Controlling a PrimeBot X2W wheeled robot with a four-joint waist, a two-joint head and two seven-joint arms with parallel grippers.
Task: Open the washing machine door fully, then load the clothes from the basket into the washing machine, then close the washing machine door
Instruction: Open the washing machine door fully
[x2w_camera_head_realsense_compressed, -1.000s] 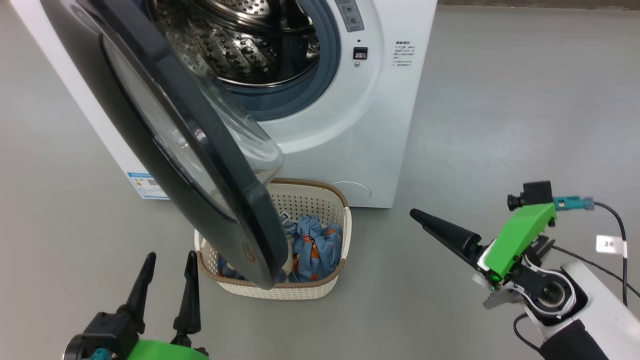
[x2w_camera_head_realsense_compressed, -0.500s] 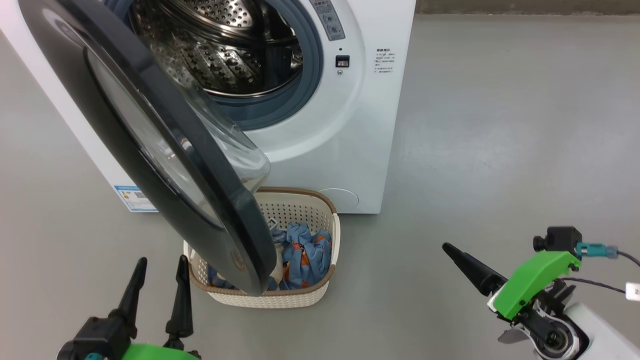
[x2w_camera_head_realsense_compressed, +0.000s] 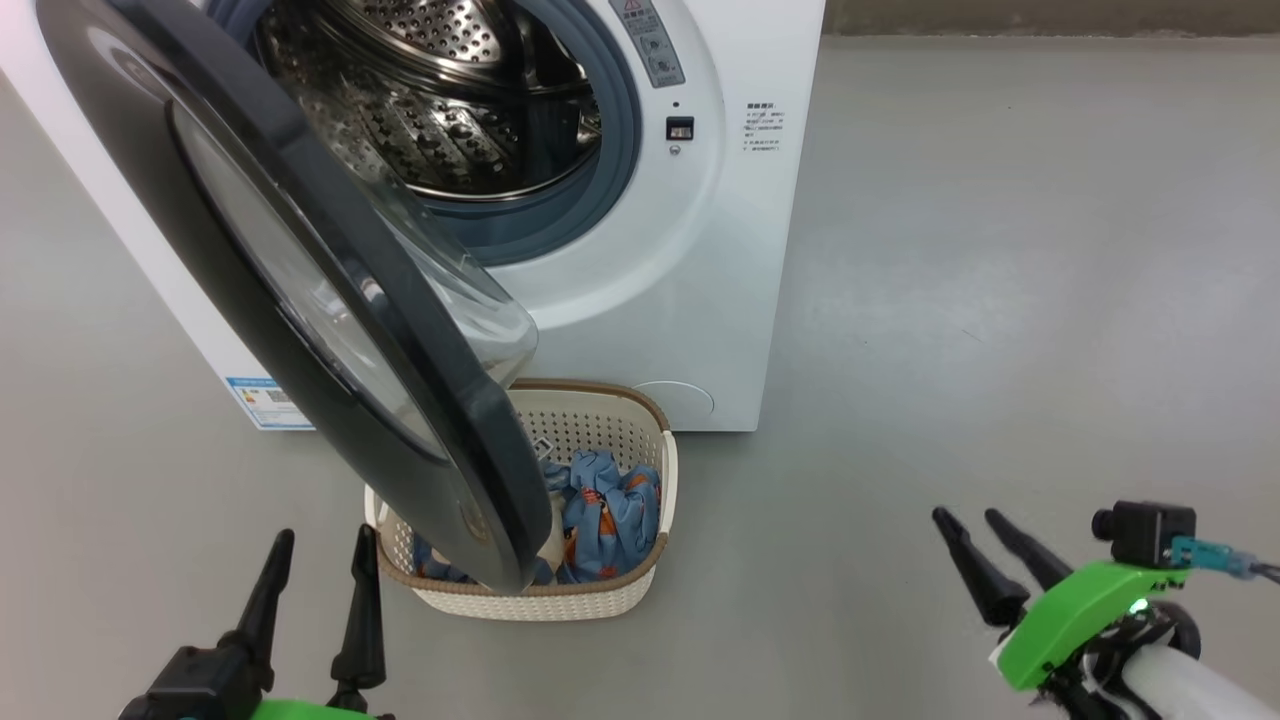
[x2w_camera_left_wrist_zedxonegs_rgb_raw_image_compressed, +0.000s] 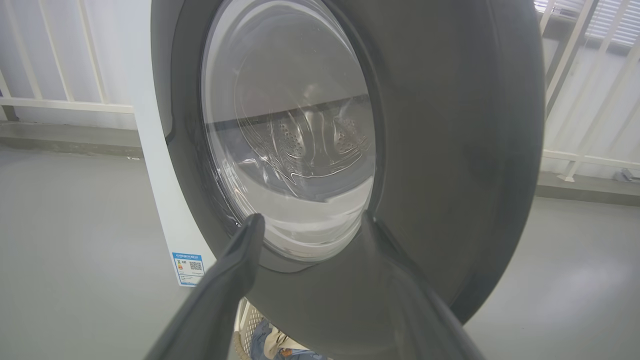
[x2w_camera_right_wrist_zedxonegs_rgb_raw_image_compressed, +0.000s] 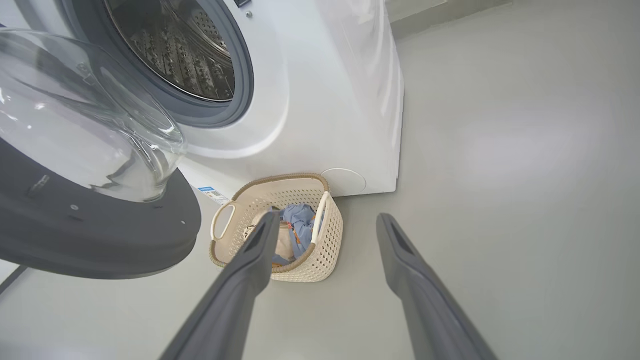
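The washer (x2w_camera_head_realsense_compressed: 700, 250) stands with its door (x2w_camera_head_realsense_compressed: 300, 290) swung out from the front on the hinge at its left side. The mouth is uncovered and the steel drum (x2w_camera_head_realsense_compressed: 440, 110) inside holds no cloth that can be seen. The door's clear bowl window faces back toward the drum and its glossy black face points away from the washer.

The basket (x2w_camera_head_realsense_compressed: 610, 590) sits on the grey floor (x2w_camera_head_realsense_compressed: 1000, 300) just in front of the washer's lower front, near the round cap (x2w_camera_head_realsense_compressed: 680, 398). The door's free edge hangs over the basket's left part. The clothes (x2w_camera_head_realsense_compressed: 610, 510) lie bunched in the basket: blue fabric with orange prints, and a cream piece beside it in the right wrist view.

The left gripper (x2w_camera_head_realsense_compressed: 326, 533) hovers in front of the washer, out beyond the door's black face, fingers apart and holding nothing; its wrist view looks straight at that face. The right gripper (x2w_camera_head_realsense_compressed: 966, 513) hangs well out from the washer's right front corner, over bare floor, fingers likewise spread and empty, pointing toward the basket. A blue label (x2w_camera_head_realsense_compressed: 262, 400) sits low on the washer's left side.
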